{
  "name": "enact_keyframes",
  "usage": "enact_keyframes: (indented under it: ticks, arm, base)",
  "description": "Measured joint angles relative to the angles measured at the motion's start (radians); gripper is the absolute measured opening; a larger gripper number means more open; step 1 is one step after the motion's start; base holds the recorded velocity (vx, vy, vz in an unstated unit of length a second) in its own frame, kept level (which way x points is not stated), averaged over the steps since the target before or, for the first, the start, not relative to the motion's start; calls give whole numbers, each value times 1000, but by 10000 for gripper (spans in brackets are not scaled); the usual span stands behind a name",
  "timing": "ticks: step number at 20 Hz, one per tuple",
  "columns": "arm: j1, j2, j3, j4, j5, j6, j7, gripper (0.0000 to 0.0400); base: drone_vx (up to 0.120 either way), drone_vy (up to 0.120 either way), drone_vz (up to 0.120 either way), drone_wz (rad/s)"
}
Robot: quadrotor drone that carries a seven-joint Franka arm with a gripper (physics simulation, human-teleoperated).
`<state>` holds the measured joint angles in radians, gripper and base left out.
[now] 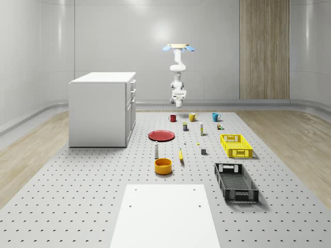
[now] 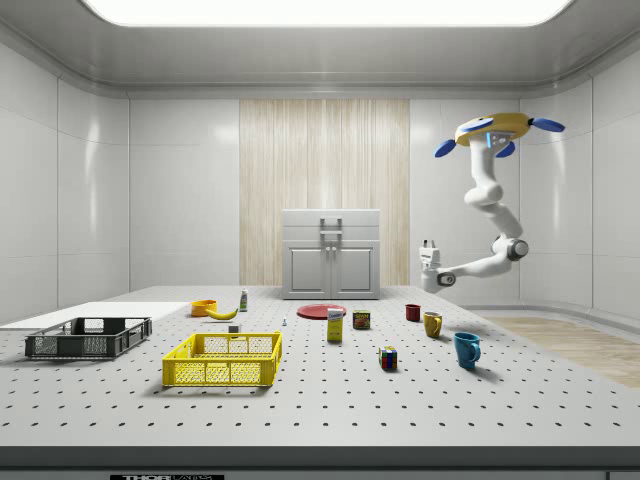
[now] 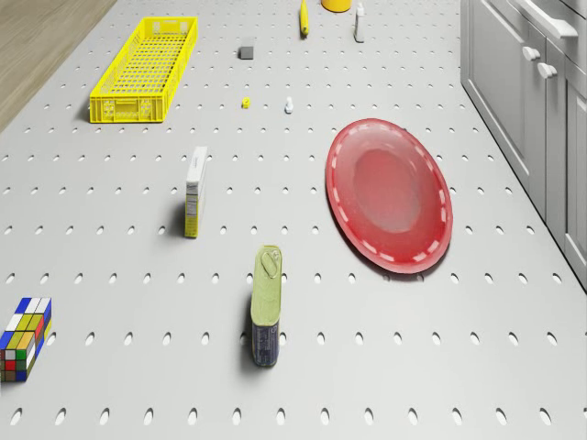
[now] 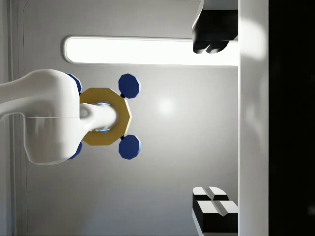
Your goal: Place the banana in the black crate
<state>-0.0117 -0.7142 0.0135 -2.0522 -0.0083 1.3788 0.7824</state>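
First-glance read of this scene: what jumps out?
The drone hovers high over the far end of the pegboard floor, its white arm folded and gripper pointing up, fingers open. Below, the red plate and yellow crate pop; the banana lies untouched beside the orange bowl.

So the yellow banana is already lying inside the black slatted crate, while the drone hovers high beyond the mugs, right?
Not quite: the yellow banana lies on the perforated table, beside the orange bowl, outside the black slatted crate, as the whole-scene view shows. The drone does hover high beyond the mugs.
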Motion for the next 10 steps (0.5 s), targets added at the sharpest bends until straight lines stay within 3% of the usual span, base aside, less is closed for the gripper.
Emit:
enact_keyframes:
  ticks: [10]
  arm:
    - [-12,-6,38,-7,-53,8,7,400]
  base:
    - [120,-120,0,0]
